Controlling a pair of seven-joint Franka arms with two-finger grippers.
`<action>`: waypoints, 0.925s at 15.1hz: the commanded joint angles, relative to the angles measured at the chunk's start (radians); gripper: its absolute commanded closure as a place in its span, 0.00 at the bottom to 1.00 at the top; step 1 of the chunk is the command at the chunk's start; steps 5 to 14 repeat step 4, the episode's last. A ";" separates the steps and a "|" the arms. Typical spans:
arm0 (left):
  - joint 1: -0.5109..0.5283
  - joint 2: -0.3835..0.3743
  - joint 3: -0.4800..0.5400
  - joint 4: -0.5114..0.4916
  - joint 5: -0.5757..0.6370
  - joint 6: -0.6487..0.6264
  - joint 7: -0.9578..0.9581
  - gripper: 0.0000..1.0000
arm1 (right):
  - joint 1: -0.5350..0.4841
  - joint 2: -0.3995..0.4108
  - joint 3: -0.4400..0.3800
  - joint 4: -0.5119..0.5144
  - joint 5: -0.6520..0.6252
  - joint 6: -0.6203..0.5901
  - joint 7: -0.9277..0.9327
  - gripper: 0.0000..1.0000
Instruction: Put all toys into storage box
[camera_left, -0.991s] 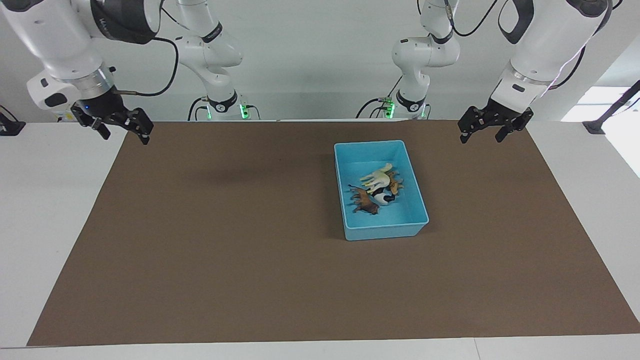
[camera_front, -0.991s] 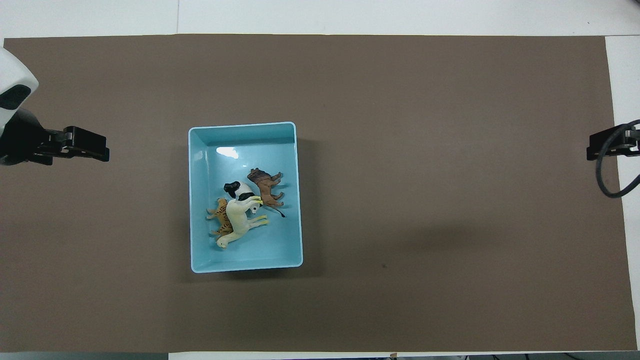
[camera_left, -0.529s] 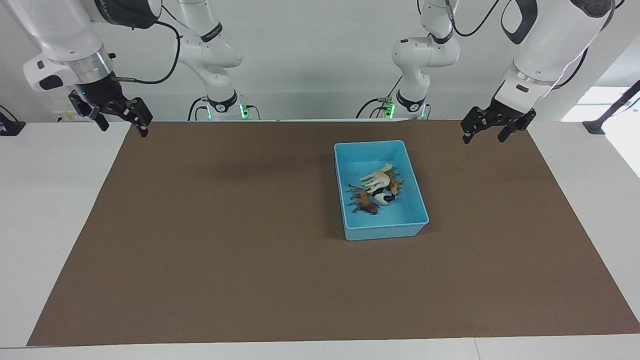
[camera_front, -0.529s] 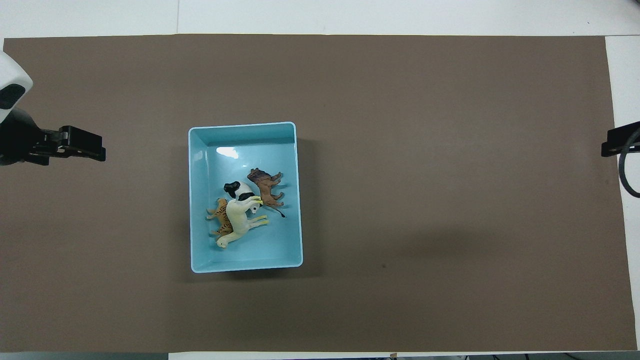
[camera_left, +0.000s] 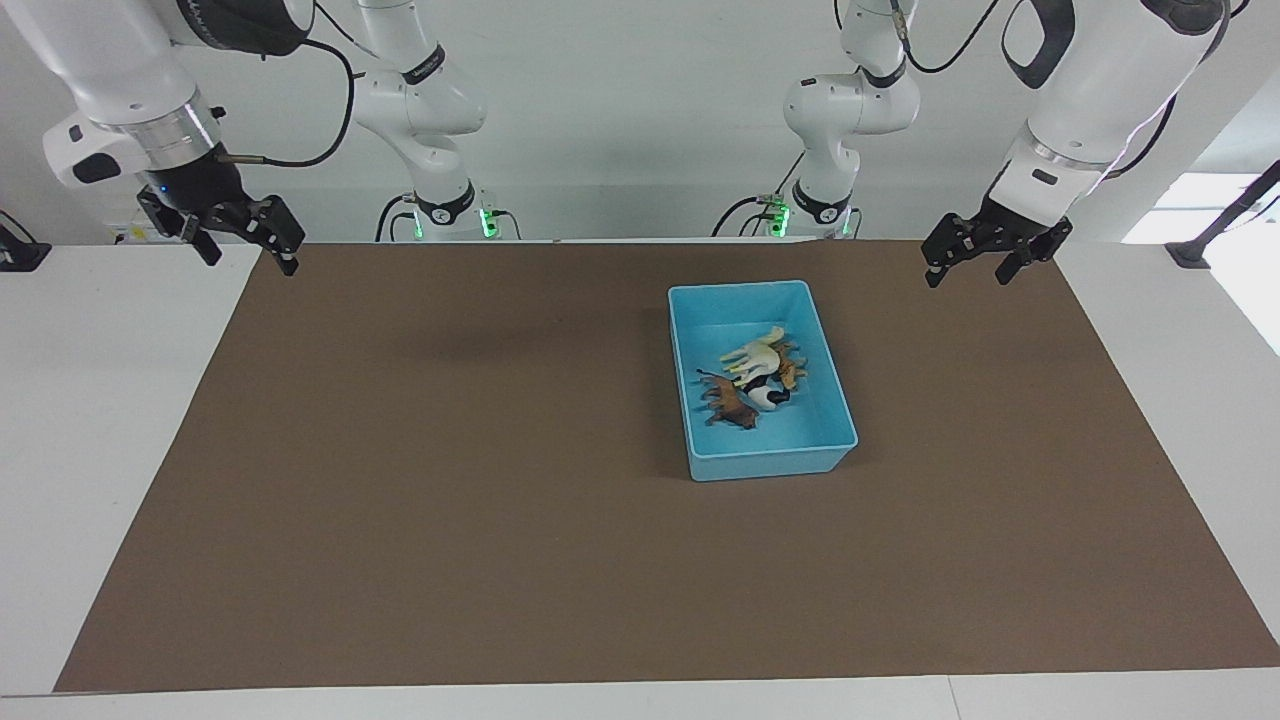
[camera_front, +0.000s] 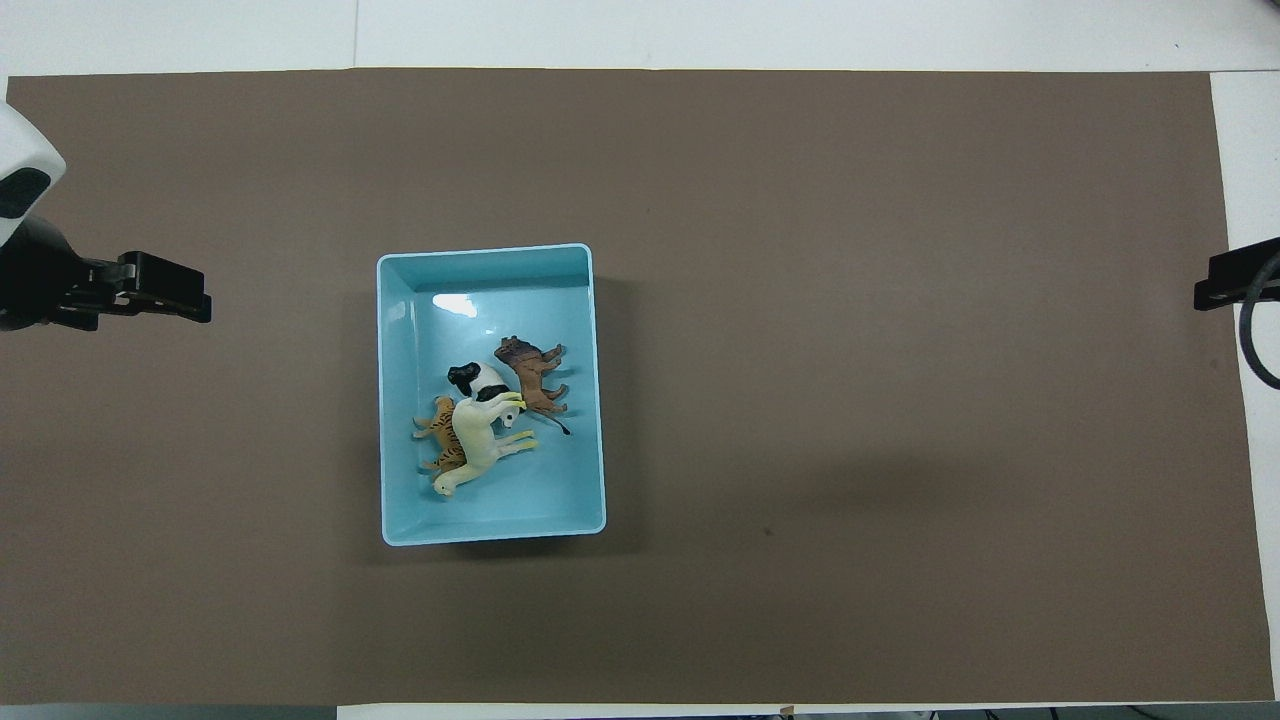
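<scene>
Right claw (camera_left: 245, 247) has risen, left claw (camera_left: 967, 267) barely; both released, empty. Four toys (camera_front: 487, 415) in one storage box (camera_front: 400, 400).

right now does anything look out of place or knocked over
Nothing stands out. All four toys, the cream animal, tiger, brown animal and panda, lie heaped on their sides inside the blue box, and none is left on the brown mat.

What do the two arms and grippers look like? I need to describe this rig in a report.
Both arms are glossy white with dark grey joint bands and black cables. The left gripper and right gripper are black two-finger units below silver wrist rings. Green lights glow at both bases.
</scene>
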 joint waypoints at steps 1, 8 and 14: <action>0.006 -0.030 0.000 -0.036 -0.014 0.011 0.005 0.00 | -0.002 0.009 -0.007 0.015 0.035 -0.001 -0.006 0.00; 0.006 -0.030 0.000 -0.036 -0.014 0.009 0.005 0.00 | -0.002 0.009 -0.006 0.015 0.037 0.000 -0.006 0.00; 0.006 -0.030 0.000 -0.036 -0.014 0.009 0.005 0.00 | -0.002 0.009 -0.006 0.015 0.037 0.000 -0.006 0.00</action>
